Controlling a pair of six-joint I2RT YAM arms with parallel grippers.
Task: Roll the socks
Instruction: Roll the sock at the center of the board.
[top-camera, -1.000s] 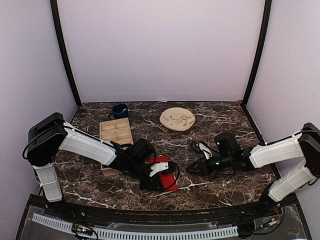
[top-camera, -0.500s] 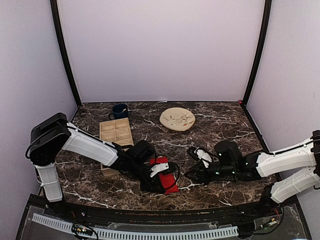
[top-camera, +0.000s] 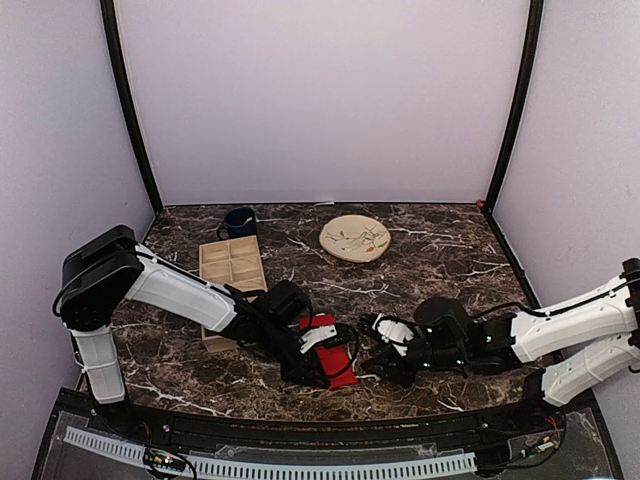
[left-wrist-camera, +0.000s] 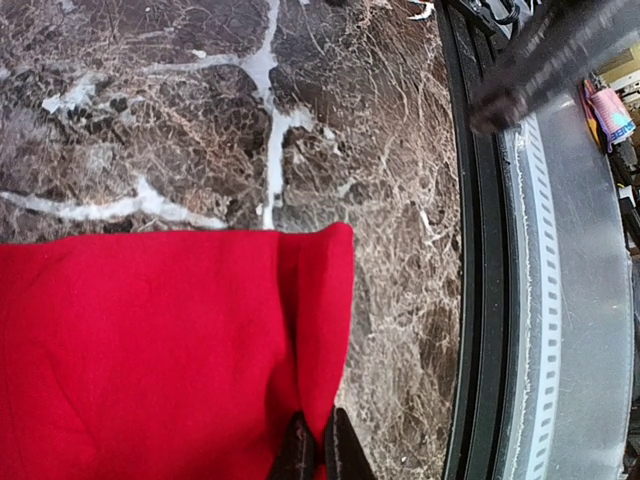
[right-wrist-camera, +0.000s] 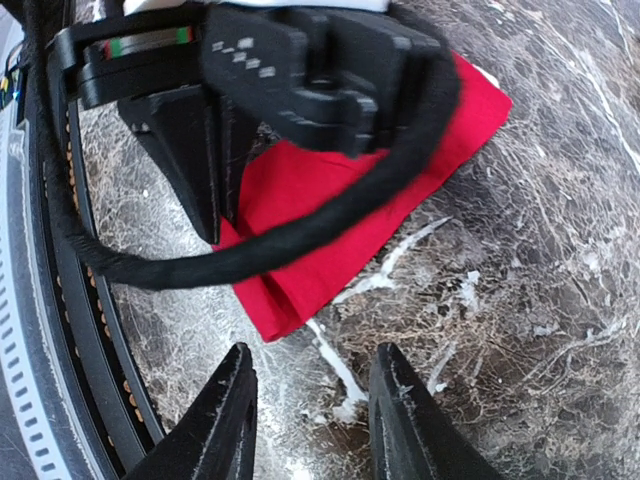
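Left jaws pinch edge of bright red fabric socks (left-wrist-camera: 150, 350); right jaws half-spread just beside, seemingly not touching.

A dark brown, marble-patterned worktop (top-camera: 430, 250), veined in white and tan, forms the base of the enclosure. Plain pale lilac walls close it in on three sides: a back wall (top-camera: 320, 100), a left wall (top-camera: 50, 130) and a right wall (top-camera: 590, 130). A black left post (top-camera: 132, 110) and right post (top-camera: 515, 100) rise at the rear corners, leaning outward. Along the near edge runs a black rim (top-camera: 300, 425), then a grey metal ledge (left-wrist-camera: 595, 330) carrying a white slotted strip (top-camera: 300, 468). The light is soft and even.
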